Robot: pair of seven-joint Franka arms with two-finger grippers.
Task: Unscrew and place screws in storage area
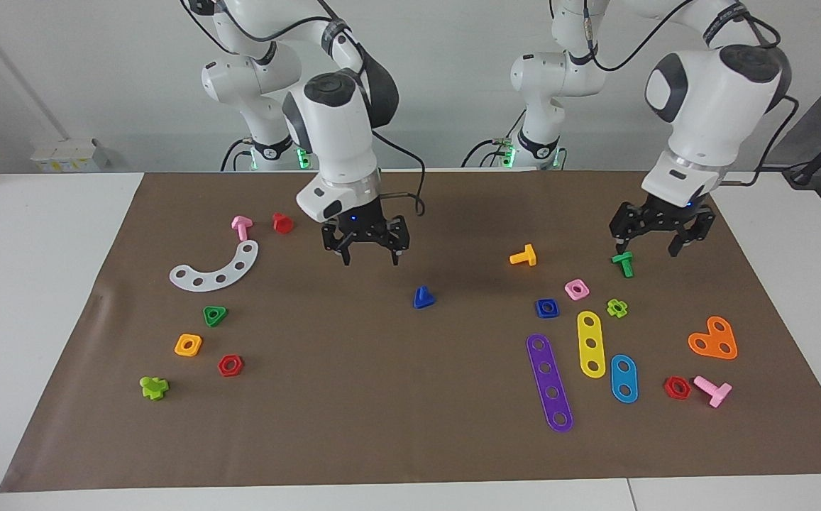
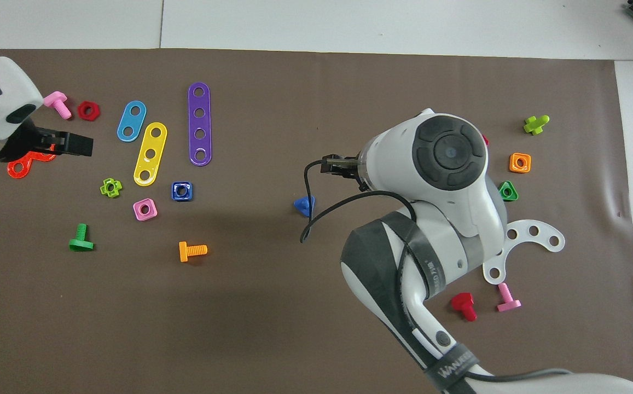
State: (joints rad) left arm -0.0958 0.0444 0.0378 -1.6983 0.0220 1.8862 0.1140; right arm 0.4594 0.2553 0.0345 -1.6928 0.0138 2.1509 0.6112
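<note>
One dark-blue screw [image 1: 423, 297] with a triangular head lies loose on the brown mat near the middle; it also shows in the overhead view [image 2: 305, 205]. My right gripper [image 1: 370, 257] hangs open and empty above the mat, between the screw and the white curved strip [image 1: 215, 273]. It shows just left of the wrist in the overhead view. The storage area [image 1: 272, 305] is the mat around that strip [image 2: 524, 241]. My left gripper [image 1: 650, 247] is open and empty, raised over the mat at the left arm's end.
Around the white strip lie a pink bolt [image 1: 241, 227], a red bolt [image 1: 282, 223], a green triangular nut [image 1: 215, 315] and other nuts. Toward the left arm's end lie purple [image 1: 549, 383], yellow [image 1: 591, 344] and blue [image 1: 624, 378] strips, a blue square nut [image 1: 546, 308] and an orange bolt [image 1: 524, 256].
</note>
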